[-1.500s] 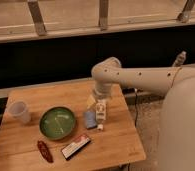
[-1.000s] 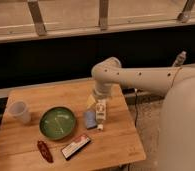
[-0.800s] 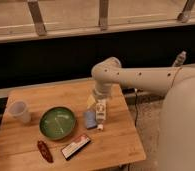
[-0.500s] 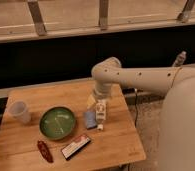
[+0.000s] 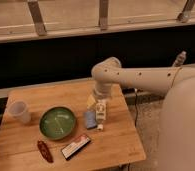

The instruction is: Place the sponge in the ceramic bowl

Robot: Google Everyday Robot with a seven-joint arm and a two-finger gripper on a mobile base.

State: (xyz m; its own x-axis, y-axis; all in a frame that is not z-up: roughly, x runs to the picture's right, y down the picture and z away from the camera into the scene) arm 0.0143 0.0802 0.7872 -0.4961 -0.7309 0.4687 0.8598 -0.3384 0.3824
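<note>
The sponge (image 5: 90, 119), a small block showing its blue face, stands on the wooden table (image 5: 116, 145) right of the bowl and close against a white bottle (image 5: 101, 112). The ceramic bowl (image 5: 57, 123) is round, green and empty, and sits left of centre on the table. My gripper (image 5: 94, 102) hangs from the pale arm directly above the sponge and the bottle. I cannot make out whether it touches the sponge.
A translucent plastic cup (image 5: 19, 111) stands at the table's left edge. A flat red-and-black box (image 5: 75, 146) and a dark red object (image 5: 44, 151) lie near the front edge. The robot's pale body (image 5: 183, 130) fills the right side.
</note>
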